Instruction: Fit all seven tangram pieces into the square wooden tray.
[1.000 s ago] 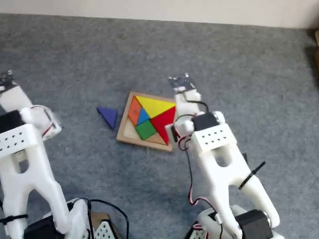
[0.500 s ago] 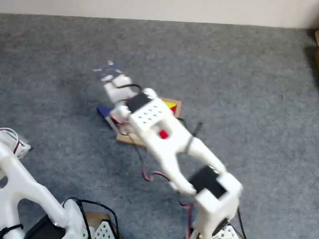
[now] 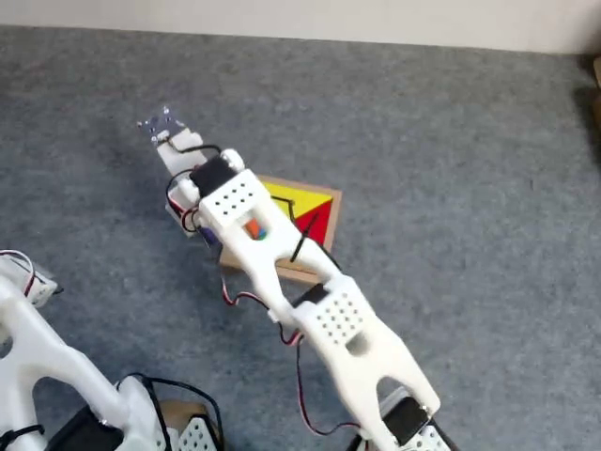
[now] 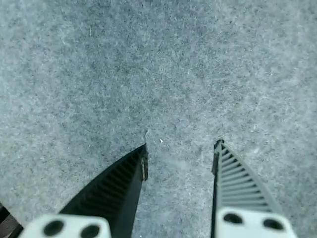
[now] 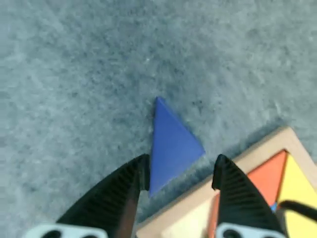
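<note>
One blue triangle lies beside the tray below the released right tool (left tool also released).

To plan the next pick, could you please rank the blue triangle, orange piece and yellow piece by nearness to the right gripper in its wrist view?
1. Blue triangle: on the carpet, between the right gripper's fingers.
2. Orange piece: in the tray's corner.
3. Yellow piece: in the tray, past the orange.
</note>
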Robot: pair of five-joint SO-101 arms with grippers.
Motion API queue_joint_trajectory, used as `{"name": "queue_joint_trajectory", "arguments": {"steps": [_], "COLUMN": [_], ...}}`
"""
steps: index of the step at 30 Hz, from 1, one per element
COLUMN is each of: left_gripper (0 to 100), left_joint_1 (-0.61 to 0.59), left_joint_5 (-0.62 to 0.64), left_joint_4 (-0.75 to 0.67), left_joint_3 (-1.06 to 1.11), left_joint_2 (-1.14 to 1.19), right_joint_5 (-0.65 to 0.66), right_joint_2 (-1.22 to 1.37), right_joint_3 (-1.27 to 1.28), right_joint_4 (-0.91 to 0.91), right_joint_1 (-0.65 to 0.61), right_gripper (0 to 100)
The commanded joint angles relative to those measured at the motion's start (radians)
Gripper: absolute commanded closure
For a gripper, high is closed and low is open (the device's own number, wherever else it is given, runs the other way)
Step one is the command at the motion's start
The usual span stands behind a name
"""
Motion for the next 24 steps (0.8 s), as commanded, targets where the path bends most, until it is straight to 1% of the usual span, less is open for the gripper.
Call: {"name": "queue_joint_trajectory", "arguments": {"steps": [1, 6, 9, 12, 18, 24], "left_gripper": [78, 78, 78, 78, 78, 78], "left_joint_1": [-0.008, -0.008, -0.008, -0.01, -0.012, -0.01], "left_joint_5": [0.005, 0.003, 0.002, 0.002, 0.0, 0.0], "left_joint_4": [0.002, 0.002, 0.002, -0.034, -0.058, -0.063], "left_joint_3": [-0.007, -0.005, 0.008, 0.036, 0.059, 0.061], "left_joint_2": [-0.024, -0.019, -0.024, -0.025, -0.025, -0.025], "right_joint_5": [-0.005, -0.008, -0.009, -0.009, -0.011, -0.011], "right_joint_2": [0.05, 0.127, 0.136, 0.142, 0.142, 0.166], "right_joint_3": [-0.191, -0.274, -0.272, -0.272, -0.271, -0.269], "right_joint_4": [0.035, 0.038, 0.038, 0.038, 0.039, 0.038], "right_joint_1": [0.005, 0.016, 0.016, 0.018, 0.064, 0.05], "right_gripper": [79.0, 79.0, 79.0, 79.0, 79.0, 79.0]}}
